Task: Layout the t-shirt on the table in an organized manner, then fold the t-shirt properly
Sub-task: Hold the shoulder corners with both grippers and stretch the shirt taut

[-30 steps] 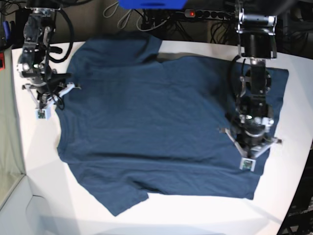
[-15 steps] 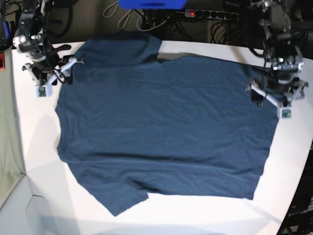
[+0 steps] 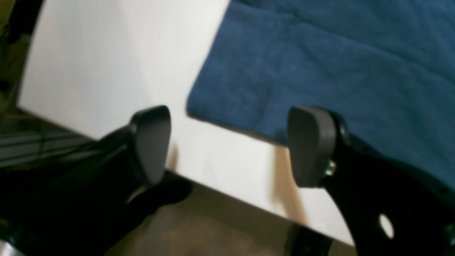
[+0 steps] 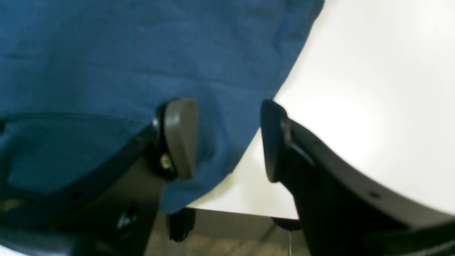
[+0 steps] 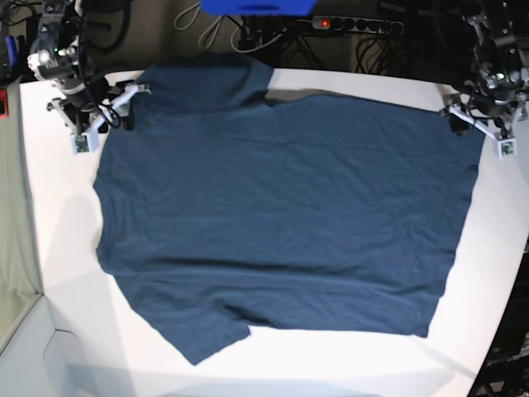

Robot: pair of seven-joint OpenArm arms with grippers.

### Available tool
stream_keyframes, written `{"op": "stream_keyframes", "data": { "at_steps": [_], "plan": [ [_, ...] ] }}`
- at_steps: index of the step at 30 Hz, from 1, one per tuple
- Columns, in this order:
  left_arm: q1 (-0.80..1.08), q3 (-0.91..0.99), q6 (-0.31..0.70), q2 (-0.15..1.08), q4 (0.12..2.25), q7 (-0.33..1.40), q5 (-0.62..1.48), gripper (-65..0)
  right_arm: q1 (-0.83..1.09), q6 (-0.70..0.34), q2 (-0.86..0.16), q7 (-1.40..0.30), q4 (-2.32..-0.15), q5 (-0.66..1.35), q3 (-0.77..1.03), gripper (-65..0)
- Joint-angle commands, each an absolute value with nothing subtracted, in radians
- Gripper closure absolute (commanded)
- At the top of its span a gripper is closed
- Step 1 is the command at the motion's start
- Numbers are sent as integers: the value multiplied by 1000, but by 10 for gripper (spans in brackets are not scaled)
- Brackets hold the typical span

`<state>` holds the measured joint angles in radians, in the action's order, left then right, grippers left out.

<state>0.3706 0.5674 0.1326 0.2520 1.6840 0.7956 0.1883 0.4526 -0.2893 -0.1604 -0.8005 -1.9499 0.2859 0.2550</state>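
The dark navy t-shirt (image 5: 273,207) lies spread flat on the white table (image 5: 66,273), collar toward the left and hem toward the right. My left gripper (image 5: 478,128) is open and empty at the shirt's far hem corner. In the left wrist view the open gripper (image 3: 231,144) hovers at the table's edge (image 3: 106,71), with the shirt corner (image 3: 320,71) just ahead. My right gripper (image 5: 107,116) is open and empty beside the far sleeve. In the right wrist view it (image 4: 227,138) straddles the edge of the shirt (image 4: 142,53), which droops over the table's edge (image 4: 373,89).
A power strip (image 5: 347,23) with a red light, cables and a blue object (image 5: 256,7) lie behind the table's far edge. The table's edge curves at the right (image 5: 517,273). Floor shows below the table edge in both wrist views.
The left arm has moved from over the shirt's hem to the far hem corner. The right arm has moved farther back toward the far sleeve. The shirt's far hem corner now lies flatter.
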Motion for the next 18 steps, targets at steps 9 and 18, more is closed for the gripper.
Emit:
{"op": "stream_keyframes", "data": {
  "at_steps": [9,18],
  "plan": [
    [358,575,128,272,1573,740,191,-495,476,-294,-170,-782,-1966,292,262,-298],
    [354,519,128,288,1540,700,193,-459,501,-294,-170,-780,-1966,292,263,-298]
  ]
}}
